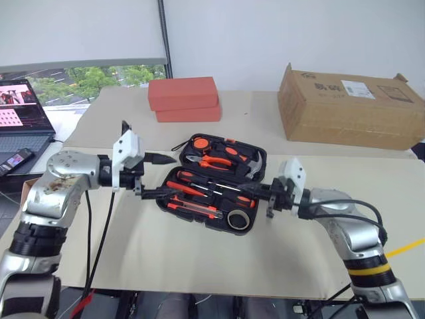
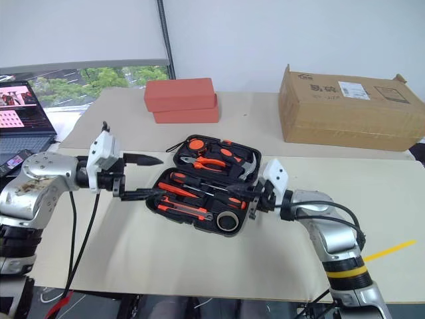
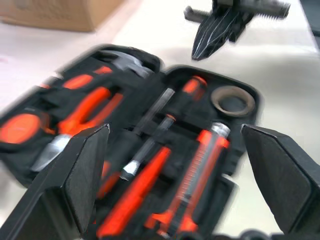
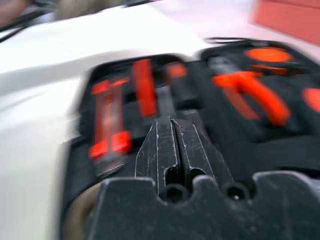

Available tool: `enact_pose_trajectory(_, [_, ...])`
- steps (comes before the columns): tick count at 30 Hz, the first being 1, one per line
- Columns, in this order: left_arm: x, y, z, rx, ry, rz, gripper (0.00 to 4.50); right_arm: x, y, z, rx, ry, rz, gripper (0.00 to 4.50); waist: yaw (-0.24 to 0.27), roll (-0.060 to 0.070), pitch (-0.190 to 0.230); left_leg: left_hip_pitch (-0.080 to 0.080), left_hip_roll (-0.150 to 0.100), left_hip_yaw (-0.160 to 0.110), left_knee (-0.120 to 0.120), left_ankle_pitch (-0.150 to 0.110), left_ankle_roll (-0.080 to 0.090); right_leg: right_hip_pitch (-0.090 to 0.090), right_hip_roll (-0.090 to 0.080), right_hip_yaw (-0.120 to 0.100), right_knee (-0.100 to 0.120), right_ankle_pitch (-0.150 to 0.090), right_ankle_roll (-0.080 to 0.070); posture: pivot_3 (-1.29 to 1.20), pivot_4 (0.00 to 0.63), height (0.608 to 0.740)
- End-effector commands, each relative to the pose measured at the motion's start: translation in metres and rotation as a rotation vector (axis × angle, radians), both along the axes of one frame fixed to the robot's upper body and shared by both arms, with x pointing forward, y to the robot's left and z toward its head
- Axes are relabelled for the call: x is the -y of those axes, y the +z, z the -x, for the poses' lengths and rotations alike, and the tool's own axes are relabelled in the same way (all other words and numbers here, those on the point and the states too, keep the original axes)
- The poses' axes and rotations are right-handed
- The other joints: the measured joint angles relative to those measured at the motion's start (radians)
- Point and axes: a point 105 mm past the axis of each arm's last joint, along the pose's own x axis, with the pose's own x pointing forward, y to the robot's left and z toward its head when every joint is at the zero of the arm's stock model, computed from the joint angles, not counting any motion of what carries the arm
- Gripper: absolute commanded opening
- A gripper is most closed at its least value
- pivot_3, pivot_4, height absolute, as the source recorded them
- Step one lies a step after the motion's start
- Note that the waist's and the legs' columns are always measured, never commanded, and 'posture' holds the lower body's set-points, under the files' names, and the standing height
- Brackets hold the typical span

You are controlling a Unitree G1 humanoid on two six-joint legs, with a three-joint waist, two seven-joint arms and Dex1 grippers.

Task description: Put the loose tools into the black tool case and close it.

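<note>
Left eye view: the black tool case (image 1: 212, 185) is seen lying open on the table (image 1: 199, 259), with its 2 halves spread flat between the 2 grippers. The near half is filled with the loose tools: screwdrivers (image 1: 199, 189), the utility knife (image 1: 192, 207) and the tape roll (image 1: 238, 218) are seated in the moulded slots. The far half (image 1: 222, 154) holds the pliers (image 1: 216, 161) and a hammer.

The left gripper (image 1: 158, 176) is held wide open at the left edge of the case, 1 finger above and 1 near the rim. The right gripper (image 1: 265, 194) is fully closed on nothing and is placed at the right edge of the case, close to it; contact cannot be confirmed.

The case is judged to be stiff, hard plastic and rather heavy with steel tools inside, so it is not expected to bend. The textured shell should give some friction. The far half is best pushed at its outer rim, away from the hinge, and folded over. Then the latch must be pressed.
</note>
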Motion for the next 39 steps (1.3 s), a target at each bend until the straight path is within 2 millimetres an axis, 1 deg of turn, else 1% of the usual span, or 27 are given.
enact_pose_trajectory(1, [-0.018,0.004,-0.035,-0.043,0.148,0.126,4.50,0.027,0.003,-0.022,-0.092,-0.154,-0.081,0.79,0.003,0.000,0.000,0.000,0.000,0.000,0.000,0.000,0.000,0.000,0.000,0.000,0.000,0.000,0.000,0.00,0.150,0.711])
enact_pose_trajectory(2, [-0.023,0.004,-0.046,-0.053,0.187,0.148,4.50,0.030,0.004,-0.026,-0.111,-0.175,-0.100,1.13,0.001,0.000,0.000,-0.001,0.000,0.000,0.001,0.000,0.000,0.000,0.000,-0.001,0.000,0.000,0.000,0.00,0.150,0.711])
enact_pose_trajectory(3, [-0.030,0.003,-0.062,-0.067,0.258,0.169,4.50,0.034,0.008,-0.032,-0.120,-0.202,-0.130,1.44,0.000,0.000,0.000,-0.002,-0.001,0.000,0.001,0.000,0.000,-0.002,0.000,-0.001,0.000,0.000,0.000,0.00,0.150,0.711])
enact_pose_trajectory(4, [-0.035,0.002,-0.073,-0.086,0.313,0.185,4.50,0.037,0.011,-0.035,-0.139,-0.210,-0.158,1.44,-0.001,0.000,0.000,-0.002,-0.001,0.000,0.001,0.000,0.000,-0.001,0.000,-0.001,0.000,0.000,0.000,0.00,0.150,0.711])
enact_pose_trajectory(5, [-0.038,0.001,-0.080,-0.099,0.346,0.193,4.50,0.038,0.013,-0.037,-0.152,-0.214,-0.177,1.44,-0.001,-0.001,0.000,-0.002,-0.001,0.000,0.001,0.000,0.000,-0.001,0.001,-0.001,0.000,0.000,0.000,0.00,0.150,0.711])
enact_pose_trajectory(7, [-0.041,-0.003,-0.092,-0.163,0.393,0.227,4.50,0.046,0.015,-0.045,-0.191,-0.250,-0.219,1.44,-0.007,-0.001,0.001,-0.003,-0.002,0.000,0.001,0.001,-0.001,-0.003,0.001,-0.002,0.000,0.000,-0.001,0.00,0.150,0.711])
enact_pose_trajectory(9, [-0.042,-0.009,-0.100,-0.217,0.426,0.239,4.50,0.054,0.012,-0.051,-0.237,-0.293,-0.243,1.44,-0.013,-0.001,0.001,-0.002,-0.002,0.000,0.000,0.001,-0.001,-0.001,0.000,-0.002,0.000,0.000,0.000,0.00,0.150,0.711])
enact_pose_trajectory(13, [-0.035,-0.021,-0.103,-0.293,0.418,0.219,4.50,0.060,0.006,-0.059,-0.307,-0.343,-0.257,1.44,-0.025,-0.001,0.001,-0.004,-0.002,0.000,-0.001,0.001,-0.001,-0.002,0.000,-0.003,0.000,0.000,0.000,0.00,0.150,0.711])
enact_pose_trajectory(16, [-0.028,-0.025,-0.105,-0.317,0.410,0.215,4.50,0.062,-0.005,-0.057,-0.350,-0.349,-0.221,1.44,-0.027,-0.001,0.001,-0.005,-0.002,0.001,-0.002,0.001,-0.001,-0.003,0.001,-0.004,0.000,0.000,0.000,0.00,0.150,0.711])
enact_pose_trajectory(21, [-0.019,-0.028,-0.107,-0.318,0.395,0.190,4.50,0.054,-0.013,-0.050,-0.413,-0.314,-0.231,1.44,-0.027,-0.001,0.001,-0.005,-0.002,0.000,-0.001,0.002,-0.002,-0.004,0.001,-0.003,0.000,0.000,0.000,0.00,0.150,0.711])
enact_pose_trajectory(24, [-0.016,-0.028,-0.108,-0.317,0.397,0.196,4.50,0.052,-0.019,-0.051,-0.437,-0.327,-0.220,1.44,-0.028,-0.001,0.001,-0.004,-0.002,0.000,-0.001,0.002,-0.002,-0.003,0.000,-0.003,0.000,0.000,0.000,0.00,0.150,0.711])
enact_pose_trajectory(27, [-0.014,-0.027,-0.109,-0.320,0.395,0.208,4.50,0.049,-0.019,-0.055,-0.451,-0.336,-0.247,1.44,-0.031,-0.001,0.001,-0.004,-0.001,0.001,-0.001,0.002,-0.002,-0.003,0.000,-0.002,0.000,0.000,0.000,0.00,0.150,0.711])
enact_pose_trajectory(30, [-0.013,-0.027,-0.109,-0.319,0.393,0.212,4.50,0.045,-0.014,-0.061,-0.447,-0.336,-0.284,1.44,-0.033,-0.001,0.001,-0.004,-0.001,0.001,-0.001,0.002,-0.002,-0.004,0.000,-0.002,0.000,0.000,0.000,0.00,0.150,0.711])
enact_pose_trajectory(31, [-0.013,-0.026,-0.109,-0.319,0.392,0.214,4.50,0.044,-0.012,-0.063,-0.452,-0.329,-0.302,0.93,-0.033,-0.001,0.001,-0.004,-0.001,0.001,-0.001,0.002,-0.002,-0.004,0.000,-0.002,0.000,0.000,0.000,0.00,0.150,0.711])
enact_pose_trajectory(32, [-0.012,-0.026,-0.109,-0.319,0.390,0.215,4.50,0.042,-0.010,-0.063,-0.456,-0.320,-0.311,0.80,-0.033,-0.001,0.001,-0.004,-0.001,0.001,-0.001,0.002,-0.002,-0.004,0.000,-0.002,0.000,0.000,0.000,0.00,0.150,0.711])
enact_pose_trajectory(33, [-0.012,-0.026,-0.109,-0.319,0.389,0.215,4.50,0.041,-0.009,-0.063,-0.458,-0.313,-0.315,0.40,-0.033,-0.001,0.001,-0.004,-0.001,0.001,-0.001,0.002,-0.002,-0.004,0.000,-0.002,0.001,0.000,0.000,0.00,0.150,0.711])
enact_pose_trajectory(34, [-0.012,-0.026,-0.109,-0.320,0.388,0.216,4.50,0.040,-0.010,-0.064,-0.459,-0.312,-0.305,0.17,-0.033,-0.001,0.001,-0.004,-0.001,0.001,-0.001,0.002,-0.002,-0.004,0.000,-0.002,0.001,0.000,0.000,0.00,0.150,0.711])
enact_pose_trajectory(35, [-0.012,-0.027,-0.109,-0.321,0.388,0.216,4.50,0.039,-0.010,-0.064,-0.459,-0.312,-0.299,0.08,-0.033,-0.001,0.001,-0.004,-0.001,0.001,-0.001,0.002,-0.002,-0.003,0.000,-0.002,0.001,0.000,0.000,0.00,0.150,0.711])
enact_pose_trajectory(39, [-0.013,-0.030,-0.108,-0.327,0.392,0.215,4.50,0.040,-0.010,-0.066,-0.447,-0.315,-0.279,0.08,-0.031,-0.001,0.001,-0.004,-0.001,0.000,-0.001,0.002,-0.002,-0.003,0.000,-0.003,0.001,0.000,0.000,0.00,0.150,0.711])
